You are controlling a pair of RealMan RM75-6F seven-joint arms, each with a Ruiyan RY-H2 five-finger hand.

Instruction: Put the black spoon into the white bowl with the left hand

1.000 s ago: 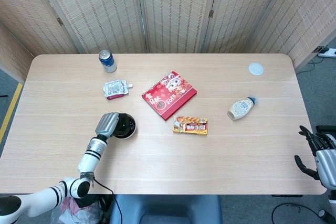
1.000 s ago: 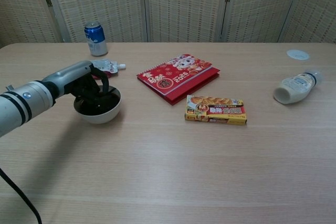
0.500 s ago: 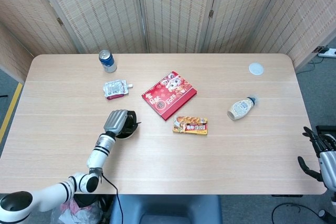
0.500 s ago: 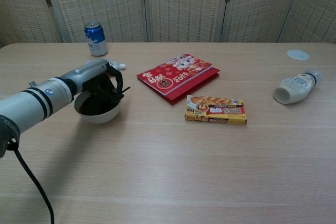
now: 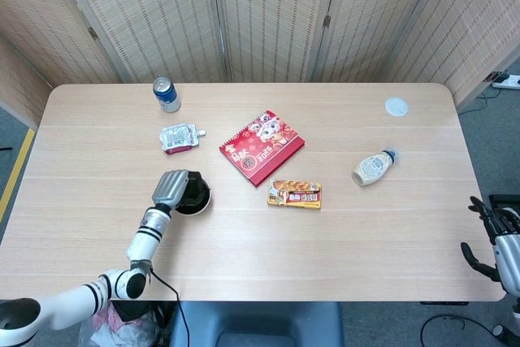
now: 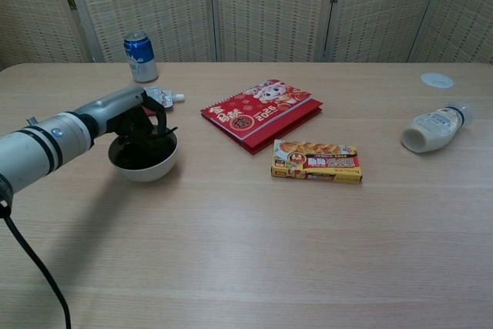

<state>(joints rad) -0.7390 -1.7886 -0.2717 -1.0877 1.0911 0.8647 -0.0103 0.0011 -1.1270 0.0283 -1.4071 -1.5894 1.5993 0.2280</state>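
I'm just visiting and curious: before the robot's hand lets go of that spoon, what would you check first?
1. Left hand over the white bowl: ok.
2. Black spoon inside the bowl: cannot tell; dark fingers and dark interior blend together.
3. Hand's hold on the spoon: cannot tell.
4. Bowl upright on the table: ok.
5. Pouch and red book apart from the bowl: ok.
6. Right hand off the table's edge, away from the work: ok.

Head view overhead, chest view low; both share table (image 5: 390,225)
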